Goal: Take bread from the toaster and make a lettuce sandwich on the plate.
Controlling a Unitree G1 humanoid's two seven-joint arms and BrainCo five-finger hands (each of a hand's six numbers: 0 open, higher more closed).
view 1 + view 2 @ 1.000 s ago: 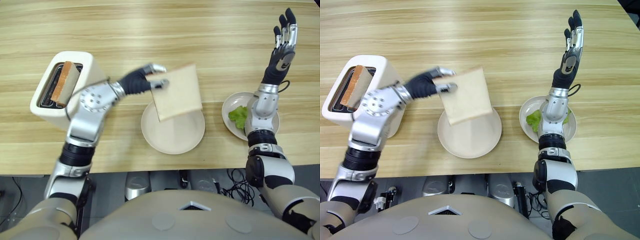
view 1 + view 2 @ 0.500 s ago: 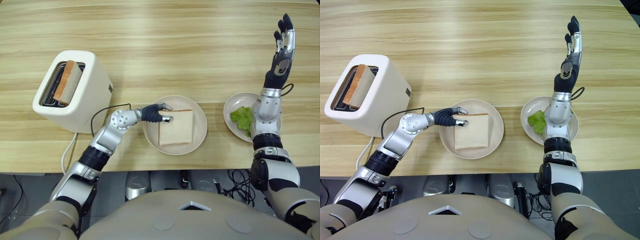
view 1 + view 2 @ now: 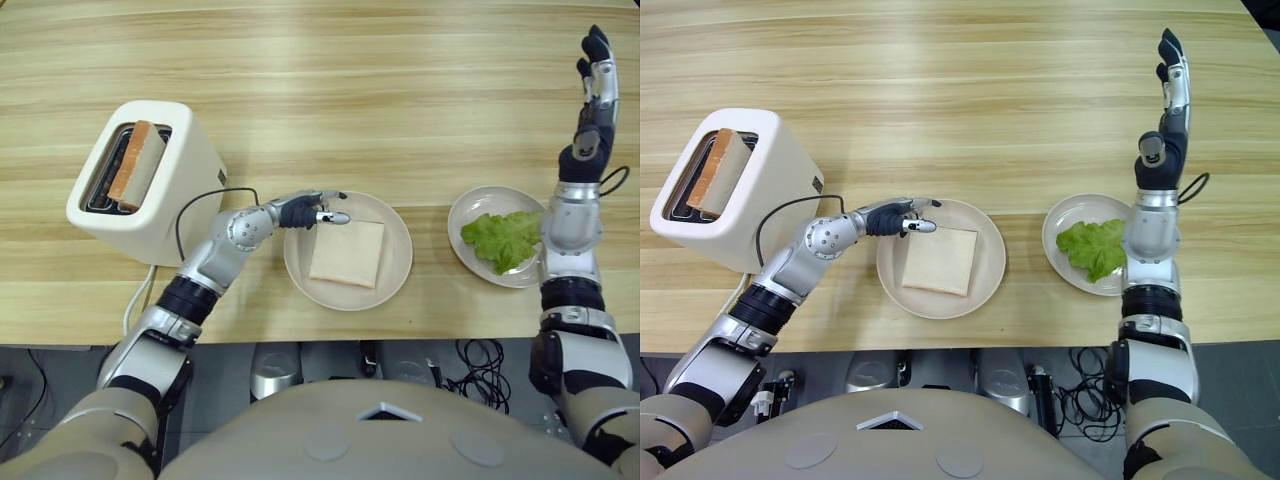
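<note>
A slice (image 3: 347,253) lies flat in the middle of the plate (image 3: 398,262). The left hand (image 3: 305,208) hangs over the plate's left rim, fingers loosely stretched and empty. Left of the plate, the toaster (image 3: 165,200) holds a second slice (image 3: 135,163). To the right, lettuce (image 3: 503,238) lies on a saucer (image 3: 475,205), and the right hand (image 3: 592,95) is raised beyond it, fingers straight and empty.

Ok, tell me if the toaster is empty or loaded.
Loaded: one bread slice stands in the slot of the toaster, brown crust poking above the top.
</note>
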